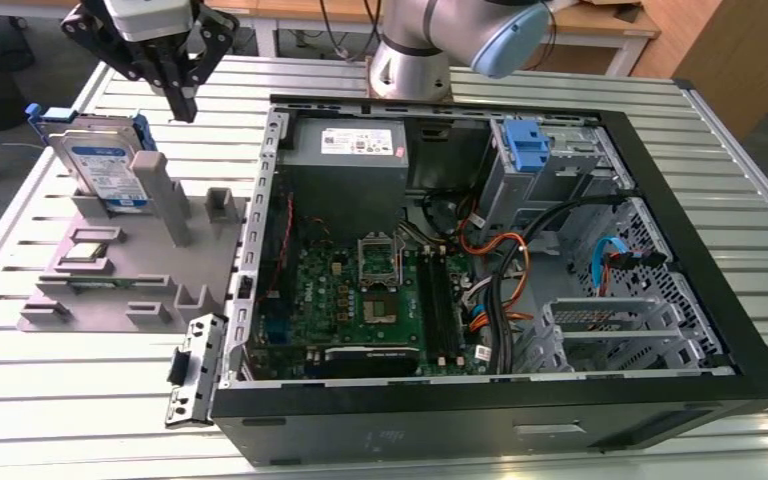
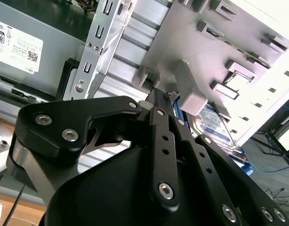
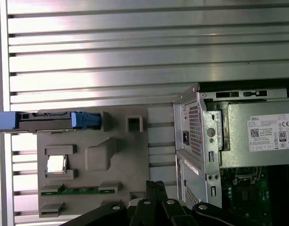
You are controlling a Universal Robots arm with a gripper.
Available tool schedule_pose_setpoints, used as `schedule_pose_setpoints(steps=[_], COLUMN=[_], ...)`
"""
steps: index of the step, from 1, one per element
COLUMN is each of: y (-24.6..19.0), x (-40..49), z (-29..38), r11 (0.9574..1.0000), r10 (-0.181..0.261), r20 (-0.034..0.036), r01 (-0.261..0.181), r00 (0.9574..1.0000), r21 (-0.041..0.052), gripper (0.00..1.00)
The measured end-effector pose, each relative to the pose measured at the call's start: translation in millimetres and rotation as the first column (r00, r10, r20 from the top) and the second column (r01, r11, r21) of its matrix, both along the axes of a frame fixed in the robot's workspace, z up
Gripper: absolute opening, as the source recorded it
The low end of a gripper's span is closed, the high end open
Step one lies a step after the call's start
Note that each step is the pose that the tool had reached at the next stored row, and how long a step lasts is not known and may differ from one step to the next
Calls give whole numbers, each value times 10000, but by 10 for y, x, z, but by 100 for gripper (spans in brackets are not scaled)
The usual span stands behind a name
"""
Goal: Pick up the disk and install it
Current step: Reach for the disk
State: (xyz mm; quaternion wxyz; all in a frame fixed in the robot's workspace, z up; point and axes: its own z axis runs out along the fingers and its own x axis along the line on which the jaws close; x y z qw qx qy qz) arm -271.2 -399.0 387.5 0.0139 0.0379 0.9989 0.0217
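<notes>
Silver disk [image 1: 101,168] stands on edge in the grey fixture [image 1: 124,290], exterior view's left of the open computer case [image 1: 711,260]. Gripper [image 1: 184,106] hangs near, jaws closed, empty. Second wrist view: we see the closed gripper [image 2: 159,92] apart from the disk [image 2: 215,125]. First wrist view: disk [image 3: 45,121] edge-on in the fixture.

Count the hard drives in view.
1: the disk stands on edge in the grey fixture, on the exterior view's left of the open case. Drive bays inside may hide more.

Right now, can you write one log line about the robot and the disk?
disk: upright in grey holder | gripper: shut, empty, apart from disk | installed: no
</notes>
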Motion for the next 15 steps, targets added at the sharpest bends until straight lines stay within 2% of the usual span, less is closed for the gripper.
schedule_pose_setpoints(steps=[15], y=[0], x=[-104], z=[-3], r11=[10000], r10=[1], r20=[0], r01=[-1], r00=[10000], r21=[1], gripper=[10])
